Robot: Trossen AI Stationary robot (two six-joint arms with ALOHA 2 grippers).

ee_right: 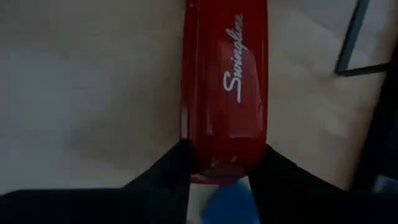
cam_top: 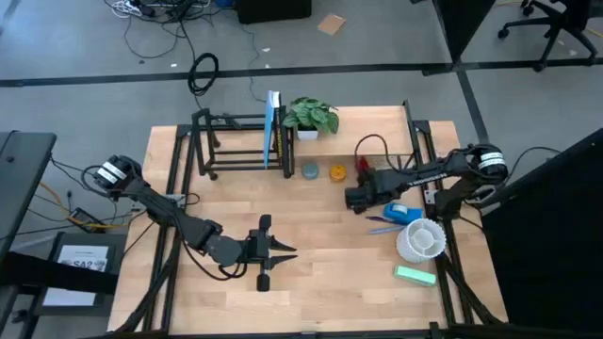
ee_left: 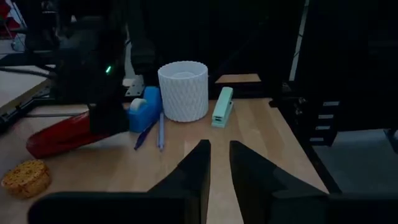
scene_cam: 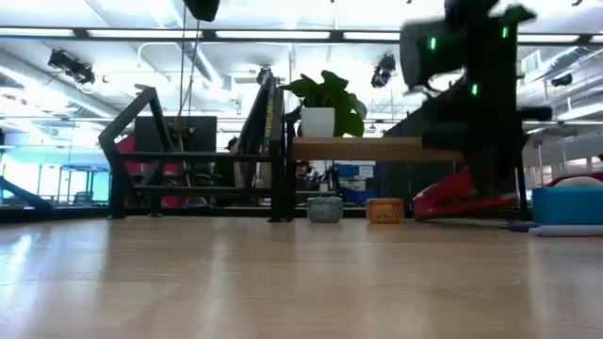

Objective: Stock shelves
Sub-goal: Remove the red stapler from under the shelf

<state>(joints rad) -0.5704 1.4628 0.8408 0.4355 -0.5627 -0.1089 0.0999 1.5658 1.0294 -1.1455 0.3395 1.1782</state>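
Observation:
A red stapler (cam_top: 362, 168) lies right of the table's middle, with my right gripper (cam_top: 363, 182) shut on it. Behind it stand the shelves. One is a low stand with a wooden plank top (scene_cam: 377, 148) bearing a potted plant (scene_cam: 325, 99). The other is a black rod rack (cam_top: 231, 143) with an upright book (cam_top: 272, 127) at its right end. My left gripper (cam_top: 290, 250) hovers near the table's middle front, pointing right. Its fingers (ee_left: 202, 158) are open by a narrow gap and hold nothing. My right gripper pinches the red stapler's near end (ee_right: 224, 163) between its two fingers, one on each long side. The fingers come from the right and lie along the stapler. In the left wrist view the stapler (ee_left: 59, 138) slants, its free end low. Whether it clears the table, I cannot tell.
A teal bowl (cam_top: 310, 170) and a yellow round thing (cam_top: 337, 172) sit under the plank stand's front. On the right are a blue tape dispenser (cam_top: 400, 212), pens (cam_top: 382, 224), a white cup (cam_top: 420, 240) and a green stapler (cam_top: 415, 275). Bare wood lies at the front.

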